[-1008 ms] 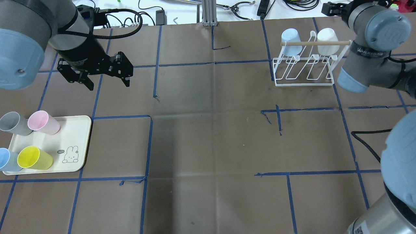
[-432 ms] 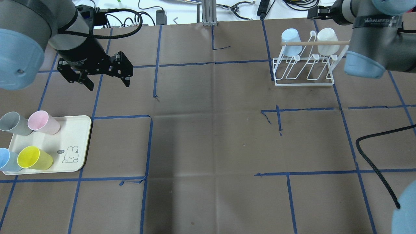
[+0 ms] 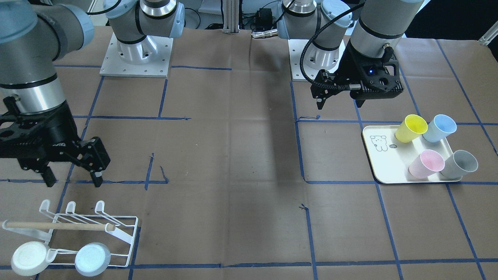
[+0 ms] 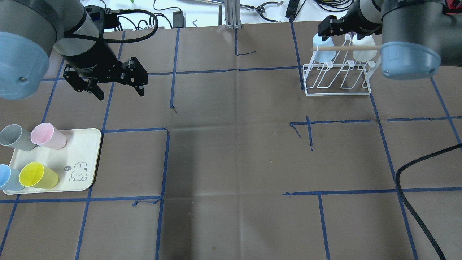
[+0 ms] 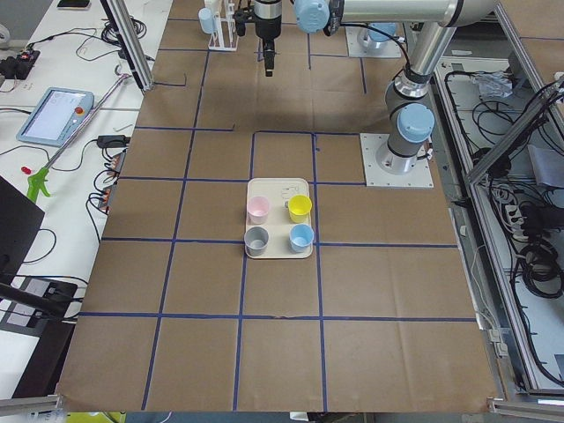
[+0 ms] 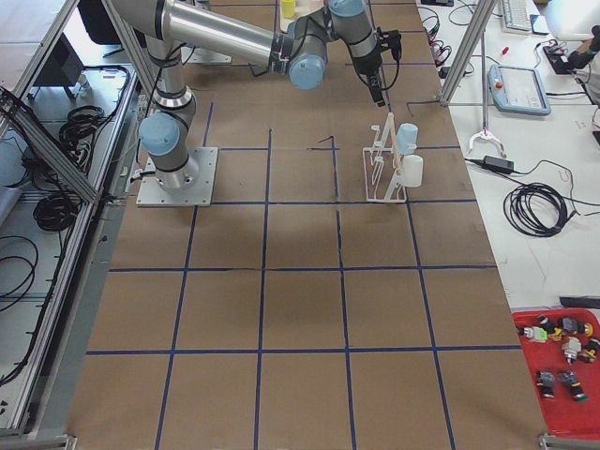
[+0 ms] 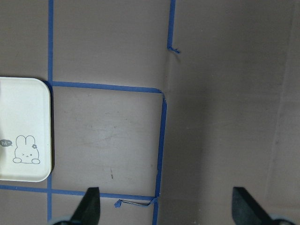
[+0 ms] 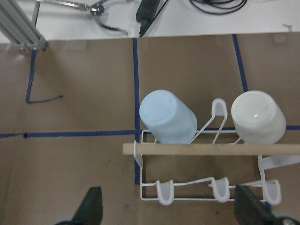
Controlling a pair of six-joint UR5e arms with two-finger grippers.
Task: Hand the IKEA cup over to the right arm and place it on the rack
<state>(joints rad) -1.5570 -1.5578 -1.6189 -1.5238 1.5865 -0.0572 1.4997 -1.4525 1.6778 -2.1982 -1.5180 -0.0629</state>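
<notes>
Four cups stand on the cream bunny tray (image 4: 85, 144): grey (image 4: 16, 137), pink (image 4: 48, 136), yellow (image 4: 38, 175) and blue (image 4: 9, 177). My left gripper (image 4: 120, 94) hangs open and empty above the table, beyond the tray; its fingers (image 7: 89, 208) frame bare paper. The white wire rack (image 4: 337, 92) holds an upturned light blue cup (image 8: 168, 117) and a white cup (image 8: 258, 117) behind its dowel. My right gripper (image 3: 73, 181) is open and empty, hovering over the rack's robot side; its fingers (image 8: 91, 208) show in the right wrist view.
Blue tape lines grid the brown paper. Cables, a power brick and tools lie on the white bench beyond the table's far edge (image 4: 173, 18). A black cable (image 4: 411, 202) loops over the table at the right. The tray also shows in the front view (image 3: 383, 163).
The right arm has swung left, carrying its gripper from right of the rack to above it. The left arm and the cups have not moved.
</notes>
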